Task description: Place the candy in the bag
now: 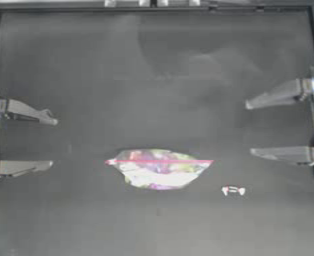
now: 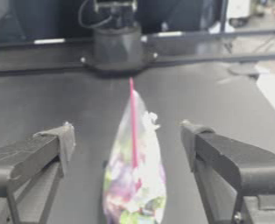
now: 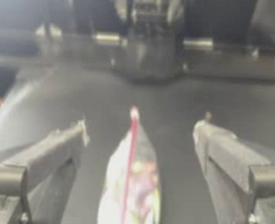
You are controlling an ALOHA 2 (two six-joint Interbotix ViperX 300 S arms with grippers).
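The bag (image 1: 160, 169) lies flat at mid-table, a clear pouch with a pink strip across it and pastel contents showing through. The candy (image 1: 233, 190), a tiny white sweet with red marks, rests on the table just right of the bag, apart from it. My left gripper (image 1: 51, 142) is drawn back at the left side, open and holding nothing. My right gripper (image 1: 250, 129) waits at the right side, also open and holding nothing. Each wrist view looks across at the bag (image 2: 134, 175) (image 3: 131, 188) between its own spread jaws. The candy shows only in the left wrist view.
The dark table (image 1: 153, 75) is bordered by a frame rail (image 1: 153, 7) along the far edge. The right arm's base (image 2: 118, 43) shows beyond the bag in the left wrist view, and the left arm's base (image 3: 147, 48) in the right wrist view.
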